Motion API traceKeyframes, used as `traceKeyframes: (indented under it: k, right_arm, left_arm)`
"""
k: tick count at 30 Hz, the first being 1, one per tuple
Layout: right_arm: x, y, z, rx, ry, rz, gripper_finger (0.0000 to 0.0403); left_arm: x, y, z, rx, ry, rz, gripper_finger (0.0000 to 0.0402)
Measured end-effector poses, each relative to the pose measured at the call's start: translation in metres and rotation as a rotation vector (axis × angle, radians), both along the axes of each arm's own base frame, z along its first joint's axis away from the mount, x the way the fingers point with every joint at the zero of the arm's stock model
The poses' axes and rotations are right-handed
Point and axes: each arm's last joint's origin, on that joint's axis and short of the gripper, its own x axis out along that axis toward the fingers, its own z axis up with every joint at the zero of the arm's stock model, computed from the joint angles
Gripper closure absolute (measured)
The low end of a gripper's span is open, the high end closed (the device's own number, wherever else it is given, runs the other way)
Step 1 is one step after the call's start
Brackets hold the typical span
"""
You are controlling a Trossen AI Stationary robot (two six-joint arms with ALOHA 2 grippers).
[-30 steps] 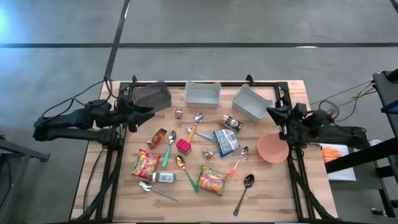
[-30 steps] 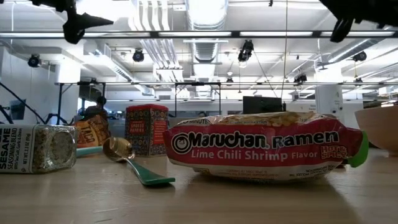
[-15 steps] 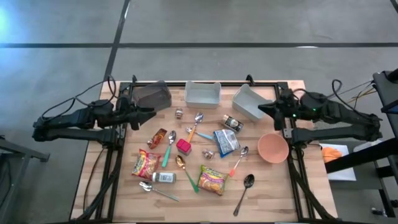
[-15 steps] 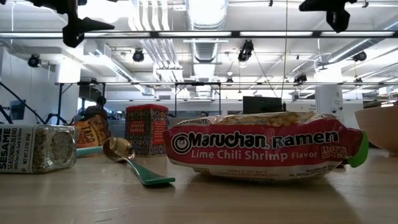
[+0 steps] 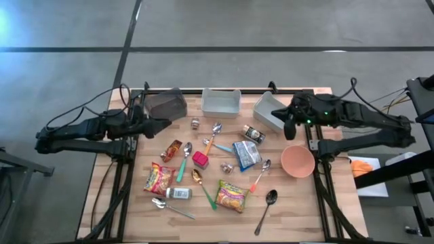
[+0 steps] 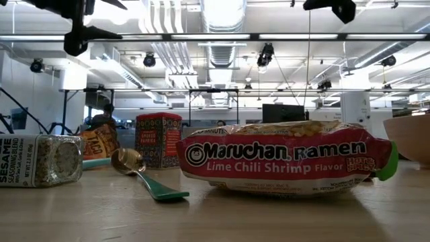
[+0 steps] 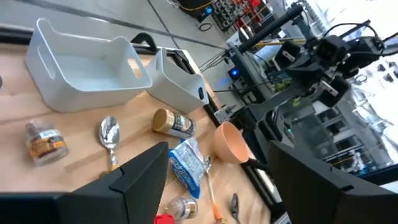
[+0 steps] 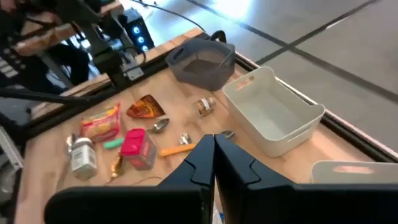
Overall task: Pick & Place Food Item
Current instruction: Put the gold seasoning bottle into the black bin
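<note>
Food items lie spread on the wooden table: a Maruchan ramen packet (image 5: 231,196) (image 6: 282,158), a second ramen packet (image 5: 158,179), a blue packet (image 5: 247,154), an orange snack packet (image 5: 171,150), a red box (image 5: 200,160) and a sesame jar (image 5: 179,193). My left gripper (image 5: 163,124) (image 7: 217,180) hovers open over the table's left edge, beside the grey bin (image 5: 166,104). My right gripper (image 5: 289,125) (image 8: 214,152) is shut and empty, raised over the right side by a white bin (image 5: 272,111).
A second white bin (image 5: 221,102) stands at the far middle. A pink bowl (image 5: 297,161) sits near the right edge. Several spoons, among them a black one (image 5: 267,207), and small spice jars (image 5: 254,133) lie between the packets.
My right gripper has swung from the table's right edge toward the left, beside the white bin, tipping from pointing steeply down to nearer level; it stays shut. My left gripper has rolled about its own axis in place.
</note>
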Motion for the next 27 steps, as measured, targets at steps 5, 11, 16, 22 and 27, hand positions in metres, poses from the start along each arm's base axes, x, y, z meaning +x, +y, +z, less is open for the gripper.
traceKeyframes:
  k: [5,11,16,22,27]
  right_arm:
    - [0.02,-0.002,-0.003,-0.04,0.093,0.028,0.0395]
    - [0.036,-0.003,-0.005,-0.113,0.195,0.082,0.0395]
    - [0.045,-0.004,-0.007,-0.141,0.234,0.1,0.0395]
    - [0.057,-0.005,-0.035,-0.131,0.404,0.12,0.0394]
    - [0.073,-0.008,-0.063,-0.082,0.564,0.15,0.0385]
  left_arm:
    - [0.0,-0.001,0.0,-0.006,-0.001,-0.029,0.0123]
    - [0.0,-0.001,0.0,-0.001,0.001,-0.035,0.0123]
    - [0.0,-0.001,0.0,-0.001,0.001,-0.035,0.0123]
    - [0.0,-0.001,0.0,0.009,0.004,-0.037,0.0123]
    - [0.001,-0.001,-0.002,0.009,0.01,-0.037,0.0123]
